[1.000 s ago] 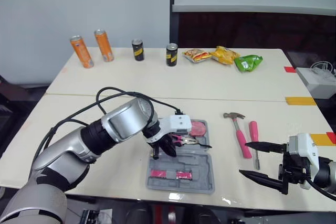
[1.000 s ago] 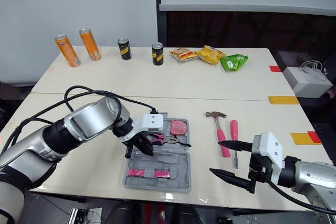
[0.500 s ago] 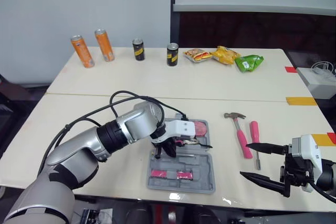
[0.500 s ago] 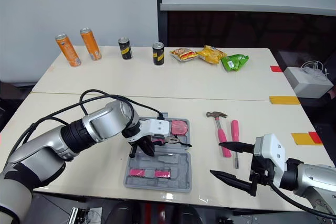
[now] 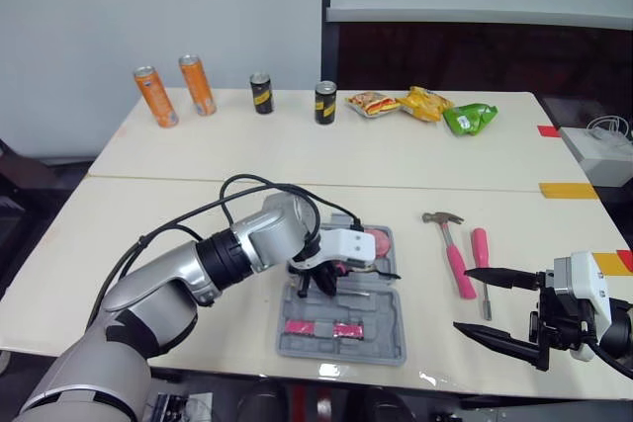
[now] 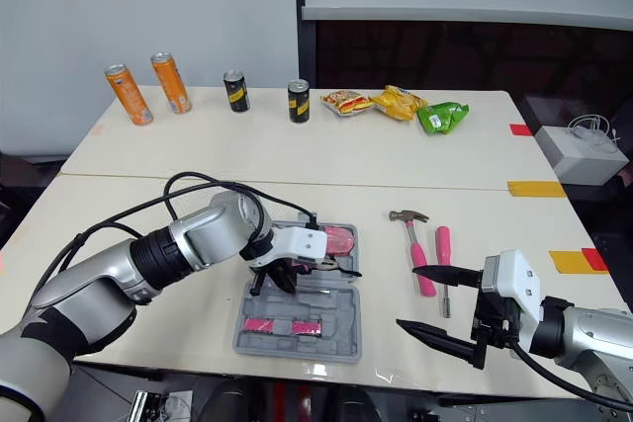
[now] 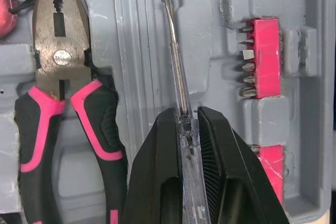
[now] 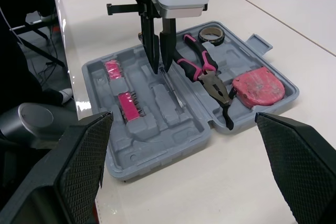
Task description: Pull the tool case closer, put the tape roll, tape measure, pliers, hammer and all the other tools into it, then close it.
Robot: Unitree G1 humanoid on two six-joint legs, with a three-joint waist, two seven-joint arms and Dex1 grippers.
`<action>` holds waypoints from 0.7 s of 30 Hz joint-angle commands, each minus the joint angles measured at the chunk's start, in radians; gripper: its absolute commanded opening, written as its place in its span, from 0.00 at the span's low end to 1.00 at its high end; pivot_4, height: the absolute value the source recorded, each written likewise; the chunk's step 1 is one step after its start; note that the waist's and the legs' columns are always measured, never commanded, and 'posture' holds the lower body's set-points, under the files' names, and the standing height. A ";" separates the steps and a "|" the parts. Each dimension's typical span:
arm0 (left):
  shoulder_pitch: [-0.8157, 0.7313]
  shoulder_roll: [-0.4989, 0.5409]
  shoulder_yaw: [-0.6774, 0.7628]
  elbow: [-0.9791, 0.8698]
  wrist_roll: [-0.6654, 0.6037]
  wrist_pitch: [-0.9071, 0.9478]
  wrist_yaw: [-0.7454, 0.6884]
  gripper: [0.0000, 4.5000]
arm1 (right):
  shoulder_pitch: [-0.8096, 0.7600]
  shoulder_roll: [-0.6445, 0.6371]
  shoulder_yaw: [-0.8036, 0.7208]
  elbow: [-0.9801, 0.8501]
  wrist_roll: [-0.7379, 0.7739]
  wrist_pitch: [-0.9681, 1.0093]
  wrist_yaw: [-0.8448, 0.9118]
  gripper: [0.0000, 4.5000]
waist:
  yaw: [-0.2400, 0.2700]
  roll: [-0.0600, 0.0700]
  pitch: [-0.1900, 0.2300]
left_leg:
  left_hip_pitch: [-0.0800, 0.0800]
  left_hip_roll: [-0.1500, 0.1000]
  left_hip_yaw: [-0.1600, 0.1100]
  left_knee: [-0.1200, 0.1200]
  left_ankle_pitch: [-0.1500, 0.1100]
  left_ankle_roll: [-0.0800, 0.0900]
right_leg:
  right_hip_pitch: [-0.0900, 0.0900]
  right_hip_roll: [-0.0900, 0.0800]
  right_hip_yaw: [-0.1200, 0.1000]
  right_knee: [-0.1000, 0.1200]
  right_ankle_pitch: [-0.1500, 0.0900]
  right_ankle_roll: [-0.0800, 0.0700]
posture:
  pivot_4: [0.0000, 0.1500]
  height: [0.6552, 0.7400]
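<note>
At the table's [image 5: 326, 155] near edge, grey moulded-plastic tool case [image 8: 157, 150] lies open, lid flat. Left end effector [image 7: 187, 114] hangs over its middle, ribbed black fingers narrow, pinching a screwdriver [image 7: 176, 61]: thin metal shaft, clear plastic handle mostly hidden between the pads. Shaft lines up along a long recess; can't tell if it touches the plastic. Pliers [image 7: 60, 77] lie in the neighbouring recess, steel jaws, black-and-pink grips; handle ends cut off in the left wrist view. Two pink bit holders [image 7: 261, 59] with small metal bits sit on the screwdriver's other side. Rounded pink tape measure [image 8: 258, 87] sits in a corner pocket just past the pliers' nose, dark tape roll [image 8: 212, 34] by the pliers' handles. From the head views the arm covers most of these. Hammer [image 5: 455, 264], pink handle, and a pink-handled driver [image 5: 480, 249] lie side by side on the table right of the case. Right end effector [image 5: 461, 299] hovers near them, fingers spread wide, nothing between.
</note>
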 commanded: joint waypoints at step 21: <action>0.029 -0.026 0.010 0.055 0.113 -0.090 -0.009 0.12 | 0.015 0.012 -0.016 -0.055 0.018 -0.013 -0.002 1.00 | 0.000 0.000 0.000 | 0.000 0.000 0.000 0.000 0.000 0.000 | 0.000 0.000 0.000 0.000 0.000 0.000 | 1.00 1.00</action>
